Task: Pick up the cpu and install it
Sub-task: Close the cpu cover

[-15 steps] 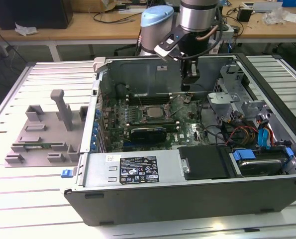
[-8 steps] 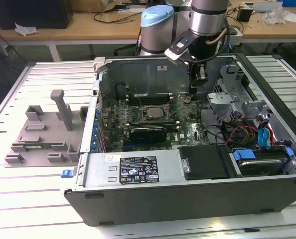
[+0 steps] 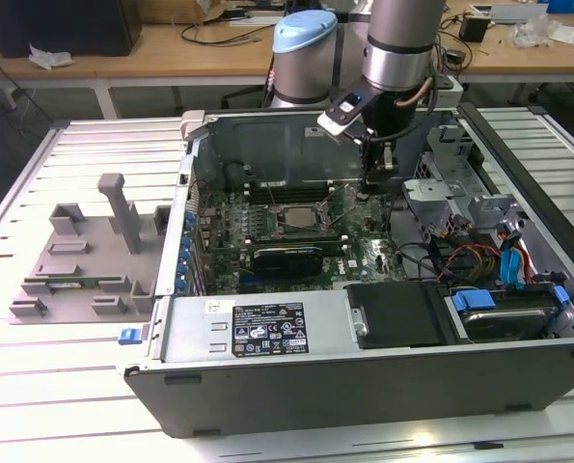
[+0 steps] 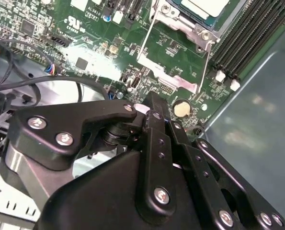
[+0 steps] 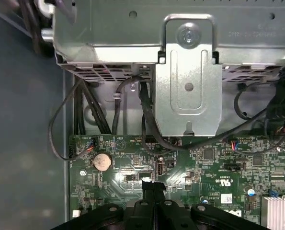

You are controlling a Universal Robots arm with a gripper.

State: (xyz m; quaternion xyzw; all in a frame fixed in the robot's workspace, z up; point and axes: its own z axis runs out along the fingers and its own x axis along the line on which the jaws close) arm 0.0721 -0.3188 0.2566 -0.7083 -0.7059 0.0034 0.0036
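Matte black gripper [image 5: 153, 186] linkage, studded with screws, blocks much of the second wrist view. Fingers look clenched flat together, nothing between them. Grey sheet-metal case [image 3: 267, 145] lies open mid-frame in the exterior view, green motherboard [image 3: 231, 217] inside. I see the cpu [image 4: 205, 5], a shiny silver square, seated in its metal-framed socket [image 4: 173, 21] and cut off at the second wrist view's edge. Round coin cell [image 5: 102, 162] sits near the fingertips.

The board [image 5: 199, 165] is green with tiny silver dots. The gripper [image 5: 153, 186] is black. The cpu [image 4: 205, 5] is shiny silver. The case [image 3: 267, 145] is grey, with blue wires [image 3: 511, 265] at three o'clock.
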